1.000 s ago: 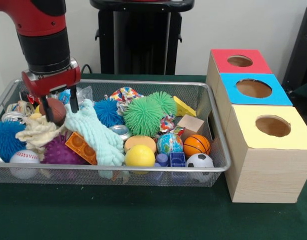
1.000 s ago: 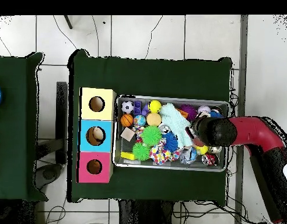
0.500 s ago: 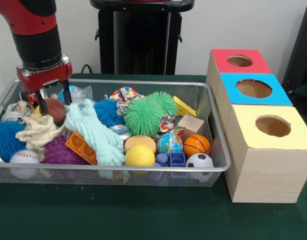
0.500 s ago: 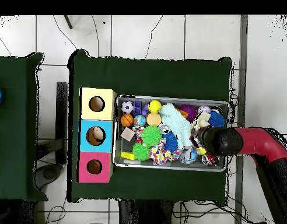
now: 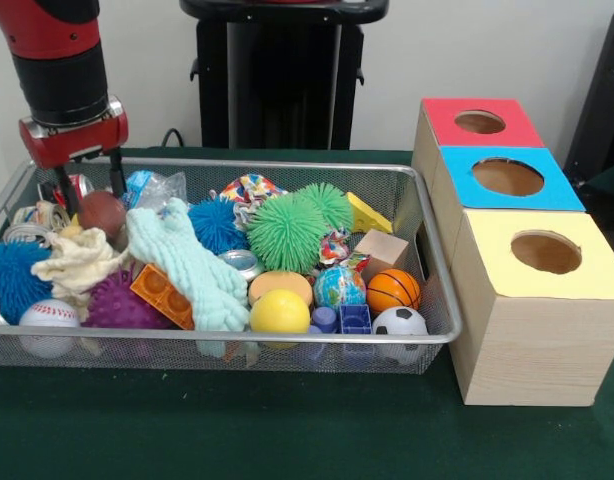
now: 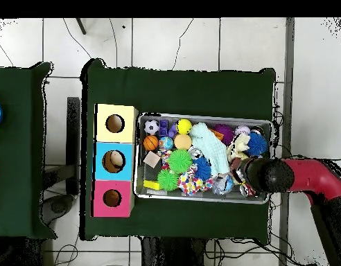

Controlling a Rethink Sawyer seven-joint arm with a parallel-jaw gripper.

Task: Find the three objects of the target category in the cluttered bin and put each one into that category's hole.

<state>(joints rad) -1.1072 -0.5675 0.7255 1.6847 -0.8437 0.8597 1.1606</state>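
In the silver mesh bin (image 5: 427, 240), no orange-tan plush shows clearly.

The jaws hang with a gap between them above the far left corner of the bin (image 5: 227, 165), empty. Just beneath and right of them lies a ball (image 5: 101, 212); further right, a long knitted item (image 5: 187, 265). Well to the right of the jaws, beside the bin on the worktop (image 5: 287, 430), stands the row of three boxes (image 5: 517, 240).
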